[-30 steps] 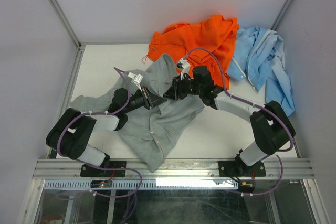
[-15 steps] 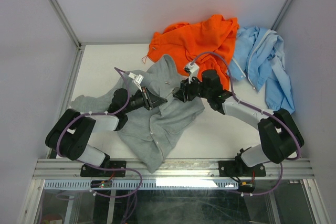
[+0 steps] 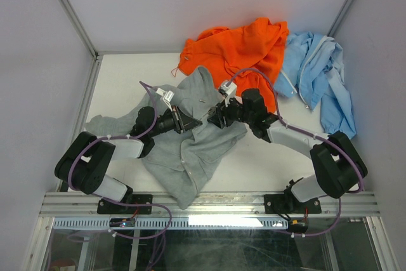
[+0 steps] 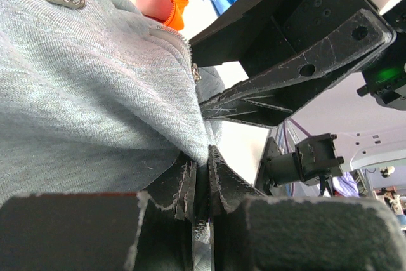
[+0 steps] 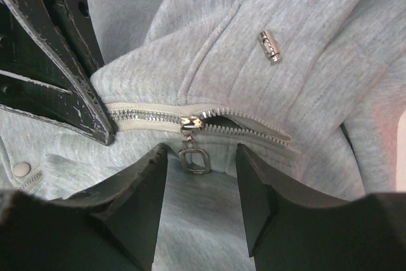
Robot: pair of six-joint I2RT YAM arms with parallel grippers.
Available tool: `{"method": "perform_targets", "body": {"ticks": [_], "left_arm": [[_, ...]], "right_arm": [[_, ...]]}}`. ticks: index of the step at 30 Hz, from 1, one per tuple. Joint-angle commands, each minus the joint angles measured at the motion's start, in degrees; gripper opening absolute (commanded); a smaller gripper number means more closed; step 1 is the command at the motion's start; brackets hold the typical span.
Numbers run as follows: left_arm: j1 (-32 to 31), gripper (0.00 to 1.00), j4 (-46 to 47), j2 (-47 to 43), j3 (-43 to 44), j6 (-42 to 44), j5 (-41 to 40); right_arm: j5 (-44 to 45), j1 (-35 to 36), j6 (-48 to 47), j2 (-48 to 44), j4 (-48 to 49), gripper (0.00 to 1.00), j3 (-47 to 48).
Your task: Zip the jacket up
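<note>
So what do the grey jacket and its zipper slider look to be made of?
The jacket looks like soft matte fleece knit: fuzzy, heather-speckled surface. The zipper slider seems polished silvery metal, since it glints; its tape looks like pale woven cloth.

jacket (image 3: 190,150) on table (image 3: 127,80), other garments (image 3: 254,42) behind, to the right
</note>
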Motion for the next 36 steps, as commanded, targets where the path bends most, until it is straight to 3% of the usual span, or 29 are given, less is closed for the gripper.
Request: {"method": "perform_targets", "body": {"ticks": [1, 6, 11, 17, 24, 27, 36], "left_arm": [[-0.99, 0.0, 3.45, -2.55, 2.38, 0.83, 2.79], [-1.23, 0.0, 2.77, -2.64, 2.63, 1.03, 2.74], [-1.34, 0.0, -0.87, -5.12, 2.91, 2.84, 1.5], [-1.34, 0.0, -8.89, -7.68, 4.11, 6.82, -2.13], [-1.34, 0.0, -17.49, -9.31, 5.61, 9.27, -6.96], [-1.29, 0.0, -22.49, -9.35, 6.7, 10.7, -10.2], [-1.34, 0.0, -26.23, -10.28, 5.4, 10.92, -12.82]], "right_arm": [[2.48, 2.52, -1.95, 0.31, 6.05, 0.51, -0.55], [10.0, 5.27, -3.48, 1.7, 5.7, 0.49, 1.08], [18.49, 5.57, -3.19, 0.69, 5.18, 0.31, 1.3], [17.19, 5.49, -4.58, -1.84, 0.1, 0.14, 2.77], [15.84, 4.79, -3.72, -2.68, -4.58, 0.0, 4.51], [14.57, 3.23, -2.08, -4.26, -5.65, 0.0, 4.38], [12.33, -4.88, 7.76, -4.49, -11.19, 0.0, 8.41]]}}
